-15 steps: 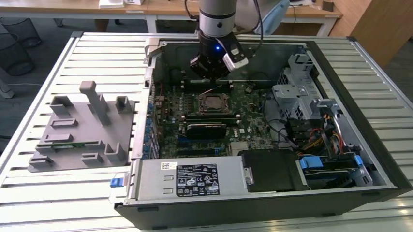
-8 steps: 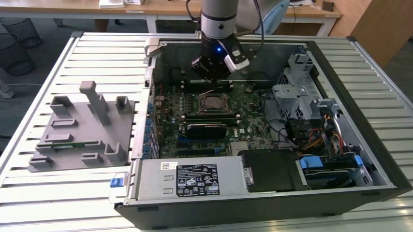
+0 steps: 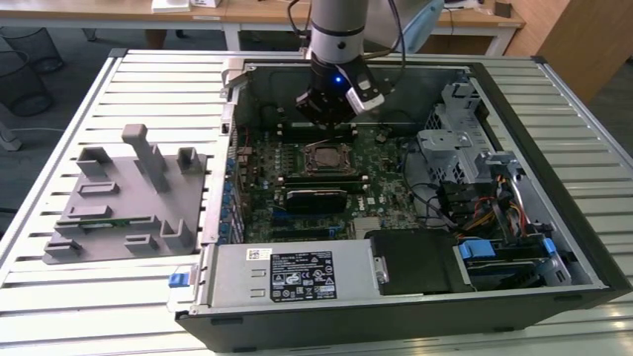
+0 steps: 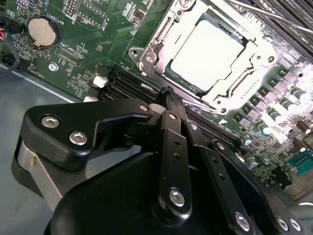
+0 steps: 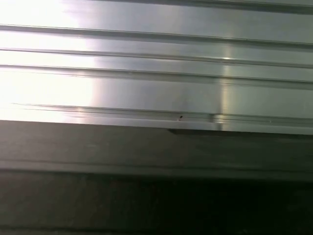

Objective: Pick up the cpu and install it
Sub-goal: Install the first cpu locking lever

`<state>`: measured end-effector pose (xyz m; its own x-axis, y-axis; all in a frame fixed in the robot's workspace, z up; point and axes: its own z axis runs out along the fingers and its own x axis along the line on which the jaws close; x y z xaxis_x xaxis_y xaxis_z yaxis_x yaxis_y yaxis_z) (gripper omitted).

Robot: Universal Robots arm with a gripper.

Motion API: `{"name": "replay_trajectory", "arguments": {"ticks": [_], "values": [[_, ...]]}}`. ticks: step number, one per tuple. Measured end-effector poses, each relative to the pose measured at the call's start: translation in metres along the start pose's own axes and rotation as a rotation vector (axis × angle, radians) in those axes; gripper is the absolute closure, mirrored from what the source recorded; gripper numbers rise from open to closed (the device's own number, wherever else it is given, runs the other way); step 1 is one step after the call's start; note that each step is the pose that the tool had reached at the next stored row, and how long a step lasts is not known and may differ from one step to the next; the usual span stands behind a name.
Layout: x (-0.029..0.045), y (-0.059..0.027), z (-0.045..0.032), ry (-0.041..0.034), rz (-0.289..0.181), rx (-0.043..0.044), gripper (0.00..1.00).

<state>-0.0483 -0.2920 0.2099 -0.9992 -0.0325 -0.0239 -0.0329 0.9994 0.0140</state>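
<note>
The cpu (image 4: 208, 51) lies flat in the motherboard socket (image 3: 325, 157), its silver-grey top facing up inside the metal socket frame (image 4: 146, 54). My gripper (image 3: 327, 117) hangs inside the open computer case (image 3: 227, 148), just beyond the socket toward the case's back wall. In the second wrist view the black fingers meet at the gripper's tip (image 4: 168, 93), shut with nothing between them. The tip stands a little above the board, beside the socket frame and apart from the cpu.
A grey parts fixture (image 3: 129, 200) holding a green memory stick (image 3: 104, 221) lies at the exterior view's left. Memory slots (image 4: 127, 81) and a coin battery (image 4: 41, 29) flank the socket. Power supply (image 3: 287, 274), drive cage and cables (image 3: 485, 200) crowd the case. The ribbed metal table (image 5: 156, 73) surrounds it.
</note>
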Motion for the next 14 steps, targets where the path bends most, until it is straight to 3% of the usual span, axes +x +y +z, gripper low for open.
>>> {"name": "replay_trajectory", "arguments": {"ticks": [14], "values": [[-0.0087,-0.0003,0.0091,0.0027,-0.001,-0.0001,0.89]]}}
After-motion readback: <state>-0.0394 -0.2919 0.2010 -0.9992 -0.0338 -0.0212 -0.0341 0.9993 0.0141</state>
